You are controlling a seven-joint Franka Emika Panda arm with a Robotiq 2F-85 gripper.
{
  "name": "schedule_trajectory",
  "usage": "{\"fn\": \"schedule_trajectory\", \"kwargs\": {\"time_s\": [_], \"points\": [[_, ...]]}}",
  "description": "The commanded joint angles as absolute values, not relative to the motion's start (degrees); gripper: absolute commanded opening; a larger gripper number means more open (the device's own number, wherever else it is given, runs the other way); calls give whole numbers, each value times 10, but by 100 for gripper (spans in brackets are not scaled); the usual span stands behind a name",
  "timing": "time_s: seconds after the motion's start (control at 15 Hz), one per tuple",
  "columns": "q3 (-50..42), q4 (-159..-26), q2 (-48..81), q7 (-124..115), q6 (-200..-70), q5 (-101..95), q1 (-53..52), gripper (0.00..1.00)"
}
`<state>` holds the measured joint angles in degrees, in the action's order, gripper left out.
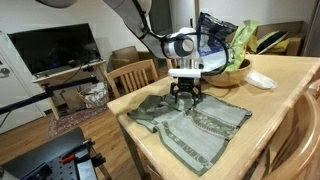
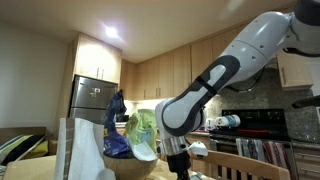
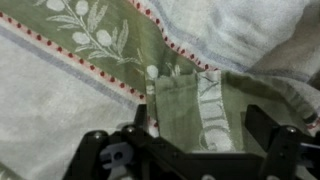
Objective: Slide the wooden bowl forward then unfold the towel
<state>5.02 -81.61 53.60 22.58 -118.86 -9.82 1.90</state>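
The grey-green towel (image 1: pixel 195 125) lies partly folded on the wooden table (image 1: pixel 285 110). In the wrist view the towel (image 3: pixel 100 40) shows a pale olive-branch stripe, with a folded flap lying between the jaws. My gripper (image 1: pixel 186 98) hangs just over the towel's far edge, open; in the wrist view the gripper (image 3: pixel 200 128) has its fingers wide on either side of the flap, not clamped on it. The wooden bowl (image 1: pixel 236 72) sits right behind the gripper, holding a blue bag and green items. From table level, the gripper (image 2: pixel 178 168) stands beside the bowl (image 2: pixel 135 166).
A crumpled white plastic bag lies to the right of the bowl. Wooden chairs (image 1: pixel 135 75) stand at the table's far side and near corner. A television (image 1: pixel 55 45) and clutter fill the floor side. A fridge (image 2: pixel 95 95) and cabinets stand behind.
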Motion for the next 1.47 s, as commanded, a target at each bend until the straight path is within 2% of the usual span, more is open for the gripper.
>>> {"fn": "schedule_trajectory", "kwargs": {"time_s": [0.0, 1.4], "points": [[50, -807, 539, 245, -1179, -98, 17, 100], [61, -860, 488, 285, -1167, -104, 0, 100]]}}
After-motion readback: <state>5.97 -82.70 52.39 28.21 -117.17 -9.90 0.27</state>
